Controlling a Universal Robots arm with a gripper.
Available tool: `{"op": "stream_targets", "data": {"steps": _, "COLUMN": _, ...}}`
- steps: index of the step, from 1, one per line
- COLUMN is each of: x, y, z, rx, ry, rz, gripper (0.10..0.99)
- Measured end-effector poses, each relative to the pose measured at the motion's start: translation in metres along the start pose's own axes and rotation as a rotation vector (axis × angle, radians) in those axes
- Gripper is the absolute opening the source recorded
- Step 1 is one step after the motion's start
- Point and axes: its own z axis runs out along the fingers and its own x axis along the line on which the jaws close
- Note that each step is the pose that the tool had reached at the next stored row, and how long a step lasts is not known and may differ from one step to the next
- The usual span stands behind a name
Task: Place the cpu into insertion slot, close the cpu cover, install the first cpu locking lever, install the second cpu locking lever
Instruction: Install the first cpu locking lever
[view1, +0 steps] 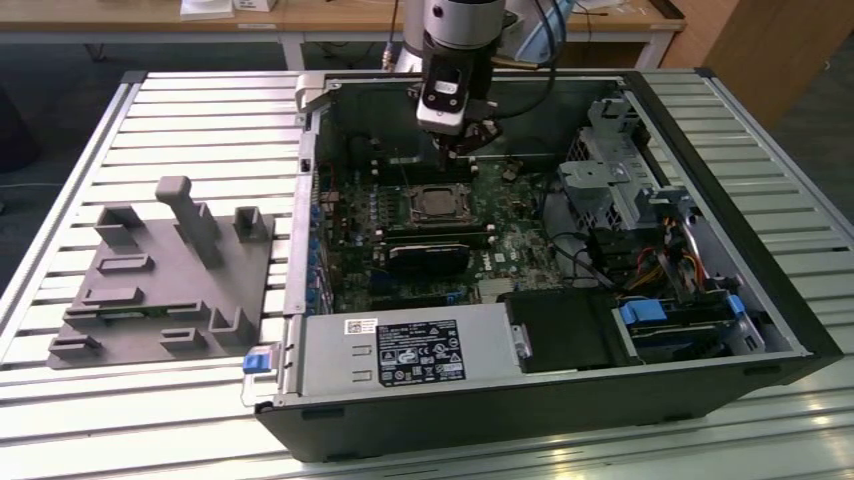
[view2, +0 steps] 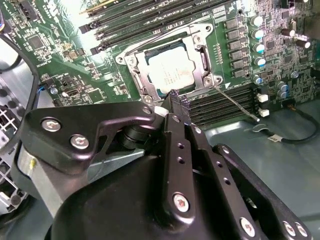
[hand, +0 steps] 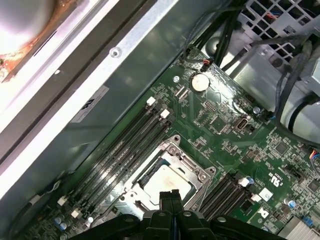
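Fingers (hand: 165, 200) clenched tight together, nothing between them. Gripper (view2: 174, 100) tip hangs right at the edge of the insertion slot (view1: 438, 203); can't tell if it touches. cpu (view2: 169, 72) already seated in the slot, pale face up. cpu cover (hand: 192, 167) lies down around it, chip showing through the window. One thin lever (view2: 235, 104) runs out from a socket corner across the memory slots (view2: 220, 107); latched or not, can't tell. All on the green board (hand: 225, 130) inside the open computer case (view1: 534, 420). Black block (view1: 434, 255) just beside the slot. Grey fixture (view1: 147, 280) outside the case at the exterior view's left, on the slatted table (view1: 134, 430).
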Motion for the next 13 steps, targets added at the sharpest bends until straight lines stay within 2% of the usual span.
{"op": "stream_targets", "data": {"steps": 13, "x": 0.0000, "y": 0.0000, "z": 0.0000, "rx": 0.003, "ry": -0.0010, "rz": -0.078, "gripper": 0.106}}
